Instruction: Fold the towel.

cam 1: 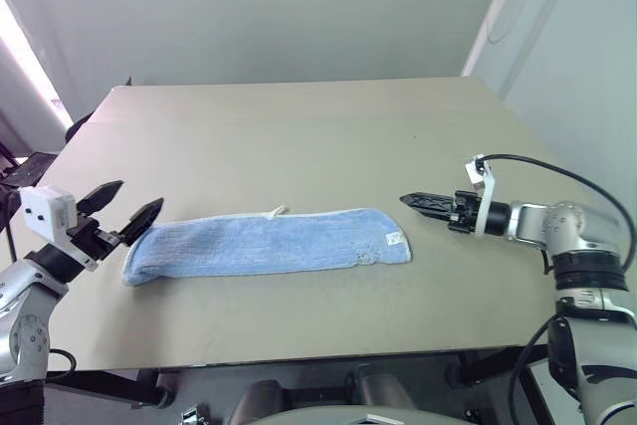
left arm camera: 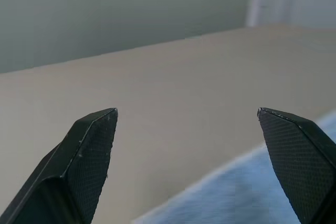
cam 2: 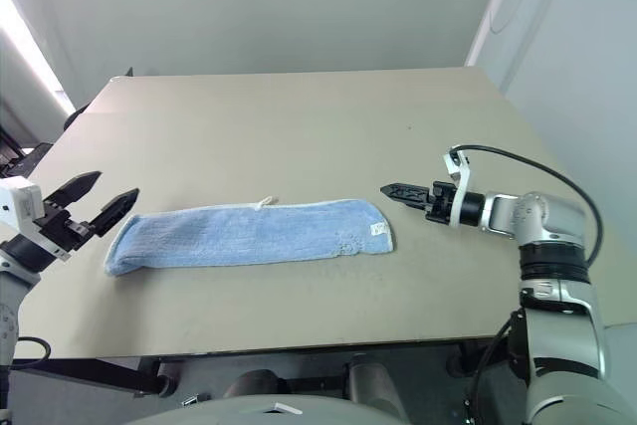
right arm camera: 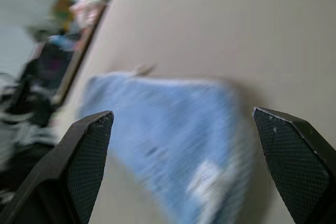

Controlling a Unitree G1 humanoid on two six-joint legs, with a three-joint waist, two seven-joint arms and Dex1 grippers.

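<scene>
Two claws stand spread wide, one at each end of the towel [cam 1: 267,243], and neither grasps anything. At the left, the left claw [cam 1: 127,209] hangs just off the towel's rounded left end, its black fingers [left arm camera: 89,156] parted and empty above the table [cam 1: 299,126]; from its wrist, a strip of blue cloth shows low between the fingers. At the right, the right claw [cam 1: 420,203] points toward the towel's right end with a small stretch of bare table between them. From its wrist, its fingers [right arm camera: 84,156] stand far apart with the blue cloth lying beyond them.

Between the claws, the towel lies flat as a long narrow band, running left to right across the near part of the tan table. A small white tag [cam 1: 394,239] sits near its right end, and a short white loop [cam 1: 277,211] sticks out from the far edge near the middle.
</scene>
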